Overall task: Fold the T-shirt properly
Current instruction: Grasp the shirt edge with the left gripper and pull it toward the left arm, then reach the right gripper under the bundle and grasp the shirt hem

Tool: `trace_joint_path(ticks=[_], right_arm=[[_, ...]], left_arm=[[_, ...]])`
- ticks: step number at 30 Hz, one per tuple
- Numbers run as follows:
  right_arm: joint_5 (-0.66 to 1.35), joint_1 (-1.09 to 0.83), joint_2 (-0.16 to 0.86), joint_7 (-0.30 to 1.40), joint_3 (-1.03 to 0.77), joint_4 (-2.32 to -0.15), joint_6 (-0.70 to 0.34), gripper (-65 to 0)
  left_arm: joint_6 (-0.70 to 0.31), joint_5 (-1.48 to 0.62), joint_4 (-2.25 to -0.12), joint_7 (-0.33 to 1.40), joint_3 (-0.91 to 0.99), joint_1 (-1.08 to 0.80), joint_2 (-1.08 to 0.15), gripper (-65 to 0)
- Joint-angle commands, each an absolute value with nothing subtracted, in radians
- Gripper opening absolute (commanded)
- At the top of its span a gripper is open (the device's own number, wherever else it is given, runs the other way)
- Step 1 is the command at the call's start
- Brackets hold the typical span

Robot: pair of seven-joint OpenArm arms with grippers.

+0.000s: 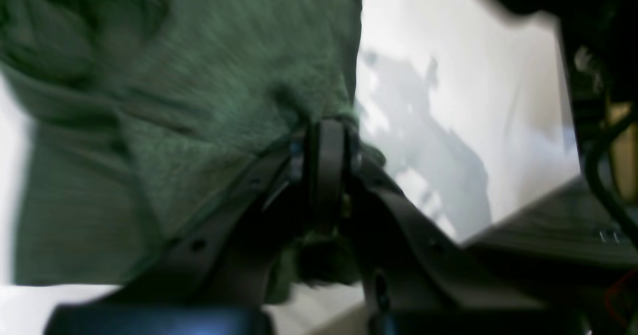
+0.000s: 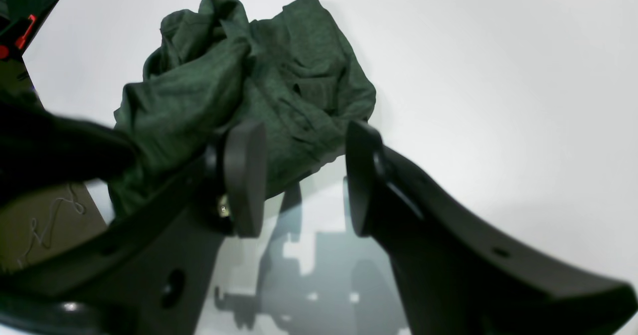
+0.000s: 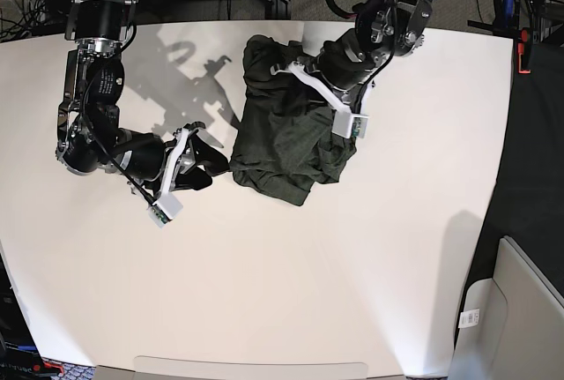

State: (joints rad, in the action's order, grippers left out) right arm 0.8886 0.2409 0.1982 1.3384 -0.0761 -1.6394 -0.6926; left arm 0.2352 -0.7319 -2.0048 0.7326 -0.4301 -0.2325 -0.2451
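T-shirt (image 3: pixel 286 133): crumpled heap, upper centre of table (image 3: pixel 291 301) | left gripper (image 1: pixel 326 145): clamped on a fabric fold | right gripper (image 2: pixel 299 175): half open, empty, beside heap | handling: soft, limp, light; grip hems.

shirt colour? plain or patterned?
The T-shirt is dark olive green, heathered, with no print visible. Shows best in the right wrist view.

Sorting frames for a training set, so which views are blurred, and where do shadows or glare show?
Left wrist: heavy motion blur over the T-shirt and left gripper, arm shadow on the table. Right wrist: shirt sharp, right gripper soft, its shadow on the glossy table below. Base: sharp, arm shadows beside the shirt.
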Motion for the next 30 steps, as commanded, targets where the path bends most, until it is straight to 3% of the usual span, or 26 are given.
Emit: trace_joint_path(ticks=[1, 16, 30], right_arm=[[0.908, 0.262, 0.205, 1.319, -0.079, -1.653, -0.698, -40.7], [0.901, 0.265, 0.203, 1.317, -0.079, -1.65, -0.698, -40.7], [0.777, 0.308, 0.153, 1.316, -0.07, -1.63, -0.698, -40.7]], left_arm=[[0.231, -0.733, -2.032, 0.716, -0.415, -0.229, -0.259, -64.2], [0.237, -0.734, -2.061, 0.705, -0.351, -0.266, -0.404, -64.2], [0.237, -0.731, -2.051, 0.716, -0.252, -0.34, -0.41, -64.2]])
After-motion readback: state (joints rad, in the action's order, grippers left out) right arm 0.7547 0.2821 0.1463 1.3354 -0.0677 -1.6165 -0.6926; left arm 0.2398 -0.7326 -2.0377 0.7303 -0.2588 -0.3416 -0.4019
